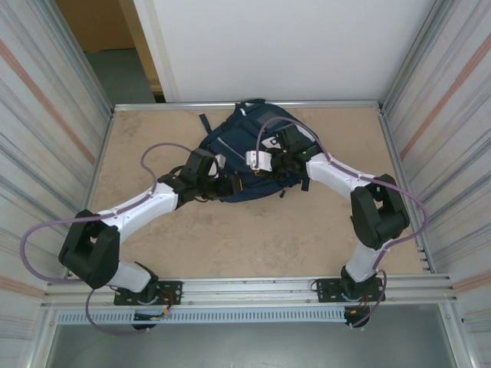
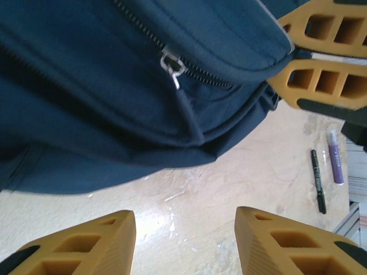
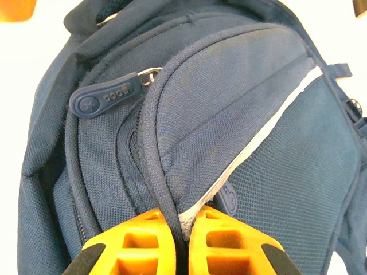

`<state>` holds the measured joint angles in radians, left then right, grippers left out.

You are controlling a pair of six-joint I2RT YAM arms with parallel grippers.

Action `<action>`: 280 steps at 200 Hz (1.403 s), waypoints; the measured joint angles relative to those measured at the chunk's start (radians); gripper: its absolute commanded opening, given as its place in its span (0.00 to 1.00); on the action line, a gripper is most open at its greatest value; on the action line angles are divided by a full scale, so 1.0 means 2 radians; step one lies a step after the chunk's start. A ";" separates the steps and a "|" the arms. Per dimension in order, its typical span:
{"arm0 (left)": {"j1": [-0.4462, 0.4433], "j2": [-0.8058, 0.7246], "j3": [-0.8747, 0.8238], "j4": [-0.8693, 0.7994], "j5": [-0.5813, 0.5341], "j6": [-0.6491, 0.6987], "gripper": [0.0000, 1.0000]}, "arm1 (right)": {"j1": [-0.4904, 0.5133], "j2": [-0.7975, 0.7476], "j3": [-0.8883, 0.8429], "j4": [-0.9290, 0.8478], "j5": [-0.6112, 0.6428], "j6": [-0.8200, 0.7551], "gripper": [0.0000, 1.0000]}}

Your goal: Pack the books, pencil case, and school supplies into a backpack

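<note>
The navy-blue backpack [image 1: 244,149] lies flat at the back middle of the table. My right gripper [image 3: 182,222] is shut on its piped seam and white stripe edge, just below a rubber zipper tab [image 3: 108,96]. From above, the right gripper [image 1: 270,162] rests on the bag's middle. My left gripper [image 2: 184,213] is open above the bag's near left part, with nothing between its fingers. A metal zipper pull [image 2: 172,64] shows on the bag. A thin dark pen [image 2: 318,180] lies on the table. The books and pencil case are out of view.
A purple-and-white marker [image 2: 335,156] lies beside the pen, close to the metal side rail [image 2: 350,220]. The right arm's orange fingers [image 2: 321,86] clamp the bag at the upper right of the left wrist view. Corrugated walls [image 1: 46,130] enclose the table on both sides.
</note>
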<state>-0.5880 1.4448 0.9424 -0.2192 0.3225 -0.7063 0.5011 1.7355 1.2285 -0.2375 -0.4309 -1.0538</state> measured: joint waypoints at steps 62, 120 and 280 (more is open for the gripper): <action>0.000 0.005 0.055 -0.011 -0.002 0.013 0.49 | -0.003 -0.018 -0.001 -0.019 -0.027 0.023 0.00; 0.001 0.028 0.058 -0.025 0.006 0.013 0.46 | -0.002 -0.050 -0.014 -0.026 -0.033 0.039 0.00; 0.094 0.015 0.022 -0.062 -0.009 0.133 0.00 | 0.014 -0.141 -0.104 -0.058 -0.061 -0.116 0.00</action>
<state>-0.4004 1.4757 0.9867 -0.3428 0.3046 -0.4412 0.5293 1.4536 1.0214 -0.3534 -0.5529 -1.2858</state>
